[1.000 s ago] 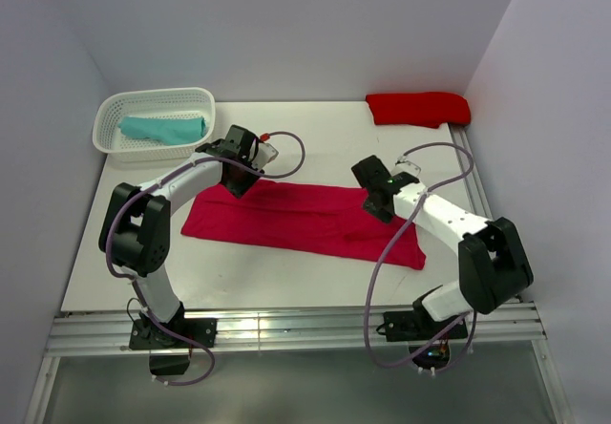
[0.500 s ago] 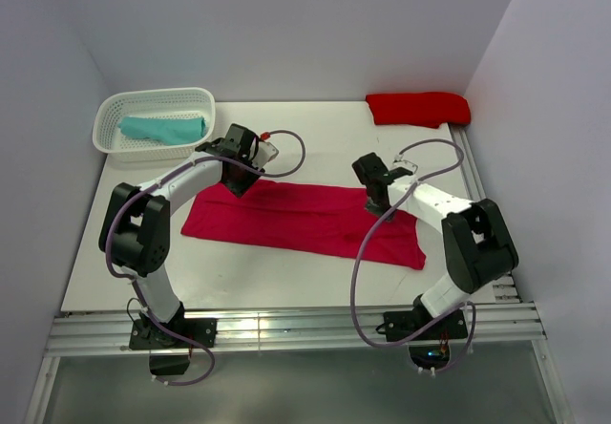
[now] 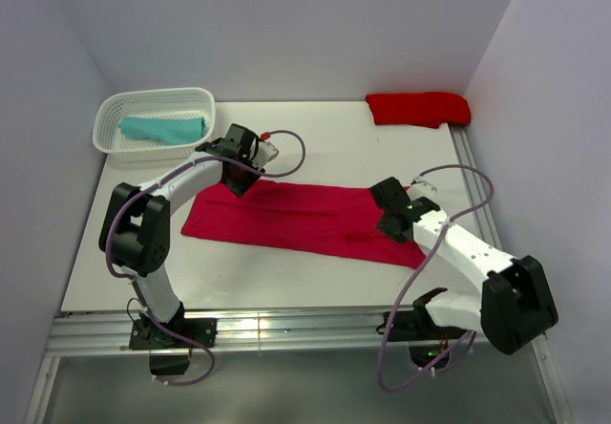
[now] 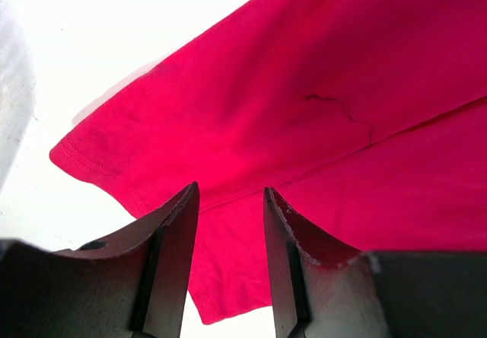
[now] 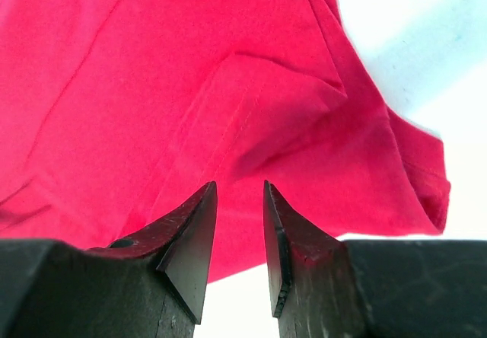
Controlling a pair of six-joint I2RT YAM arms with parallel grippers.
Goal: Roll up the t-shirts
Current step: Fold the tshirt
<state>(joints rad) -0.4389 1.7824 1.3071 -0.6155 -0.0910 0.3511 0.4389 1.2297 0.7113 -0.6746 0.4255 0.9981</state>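
Left gripper (image 4: 230, 193) and right gripper (image 5: 240, 186) poised over the two ends of the raspberry-red t-shirt (image 3: 305, 216).

The shirt lies flat on the table (image 3: 325, 142) as a long folded strip running across its middle. The left gripper sits above the strip's far left corner, its fingers parted by a narrow gap with nothing pinched and a hemmed edge showing below. The right gripper is above the right end, its fingers also slightly spread and holding nothing, over creased folds. The teal bundle (image 3: 162, 129) lies inside the white lattice basket (image 3: 153, 95) at the far left corner. The scarlet bundle (image 3: 418, 108) rests at the far right corner, well apart from the strip.
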